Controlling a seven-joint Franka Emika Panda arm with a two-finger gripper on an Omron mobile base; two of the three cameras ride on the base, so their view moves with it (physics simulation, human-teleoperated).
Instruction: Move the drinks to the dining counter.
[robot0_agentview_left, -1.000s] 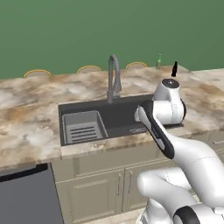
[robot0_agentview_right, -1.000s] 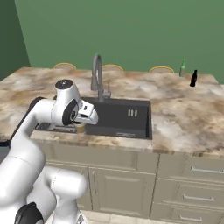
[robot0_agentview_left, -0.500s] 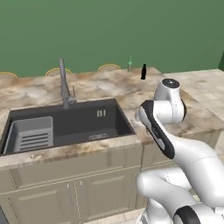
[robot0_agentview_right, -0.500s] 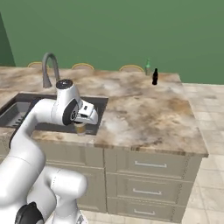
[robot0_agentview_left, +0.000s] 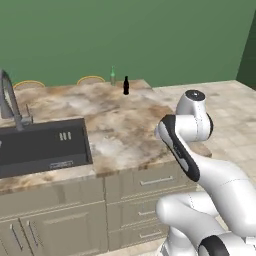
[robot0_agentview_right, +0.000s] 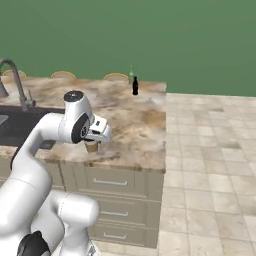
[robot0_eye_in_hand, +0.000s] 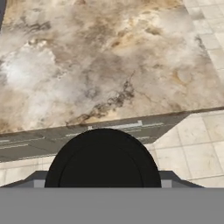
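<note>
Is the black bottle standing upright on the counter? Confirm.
Yes: the black bottle stands upright near the counter's far edge, beside the green bottle.

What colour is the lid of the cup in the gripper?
Black lid, best in the hand view.

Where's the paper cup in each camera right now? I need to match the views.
Left base view: I can't make it out behind the arm.
Right base view: the paper cup hangs under the gripper, at the counter's front edge.
Hand view: its dark lid sits bottom centre.
Shared landmark: the marbled counter's front edge.
</note>
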